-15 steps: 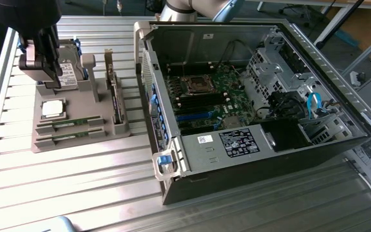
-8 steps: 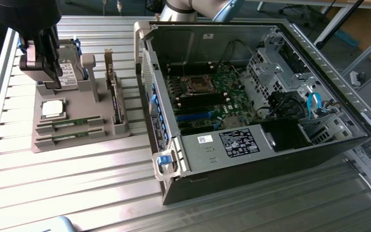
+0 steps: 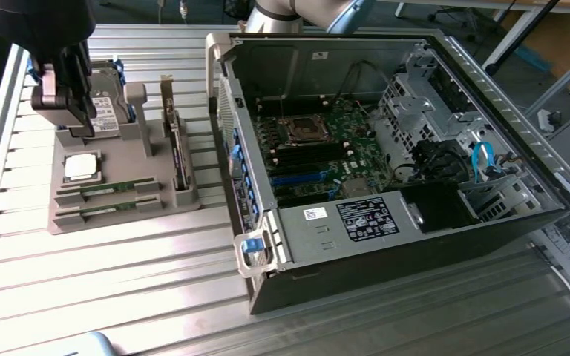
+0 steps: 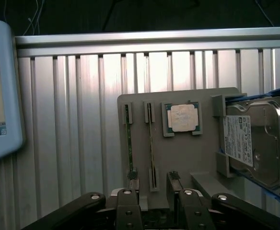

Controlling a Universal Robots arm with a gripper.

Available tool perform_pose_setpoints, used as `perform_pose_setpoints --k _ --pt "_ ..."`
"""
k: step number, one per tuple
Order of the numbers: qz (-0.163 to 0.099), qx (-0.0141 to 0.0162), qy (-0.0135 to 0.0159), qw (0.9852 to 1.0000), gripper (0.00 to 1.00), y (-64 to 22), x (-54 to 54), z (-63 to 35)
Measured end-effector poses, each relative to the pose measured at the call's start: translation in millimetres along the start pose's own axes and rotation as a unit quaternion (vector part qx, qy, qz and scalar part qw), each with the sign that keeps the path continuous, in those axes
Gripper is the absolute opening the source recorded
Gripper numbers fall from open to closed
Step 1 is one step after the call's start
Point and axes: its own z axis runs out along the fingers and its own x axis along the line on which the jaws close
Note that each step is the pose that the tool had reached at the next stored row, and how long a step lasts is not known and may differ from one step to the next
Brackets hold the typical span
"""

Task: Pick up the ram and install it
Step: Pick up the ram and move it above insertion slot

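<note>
claw open above holder, ram in slot

the claw (image 4: 153, 178) is held part open and nothing is gripped. it is positioned above the grey holder (image 3: 116, 224) on the slatted worktop (image 3: 87, 285). the ram (image 3: 107, 189) is seated on edge in a holder slot, with a second stick (image 3: 107, 210) just beside it. a processor chip (image 3: 80, 167) is kept near them. the computer case (image 3: 364, 245) is seen open at the exterior view's right.

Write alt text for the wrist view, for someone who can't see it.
The black gripper, fingers open, hovers over a grey plastic holder carrying two thin green ram sticks, a square silver processor chip and a silver hard drive, on a ribbed aluminium table.
</note>
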Motion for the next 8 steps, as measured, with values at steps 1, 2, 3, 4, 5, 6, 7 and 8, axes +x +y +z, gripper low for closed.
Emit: perform_pose_setpoints --k 1,2,3,4,5,6,7,8 --pt "0.0 0.0 0.0 1.0 0.36 0.0 0.0 0.1" --pt "0.0 0.0 0.0 1.0 0.36 0.0 0.0 0.4" --pt "-0.001 0.0 0.0 1.0 0.36 0.0 0.0 0.6" --pt "-0.001 0.0 0.0 1.0 0.36 0.0 0.0 0.8" --pt "-0.004 0.0 0.0002 1.0 0.36 -0.1 0.0 3.6" --pt "-0.007 0.0 0.0003 1.0 0.36 -0.2 -0.1 6.0" --pt "-0.007 0.0001 0.0003 1.0 0.36 -0.2 -0.1 6.1" --pt "-0.007 0.0 0.0003 1.0 0.36 -0.2 -0.1 6.2"
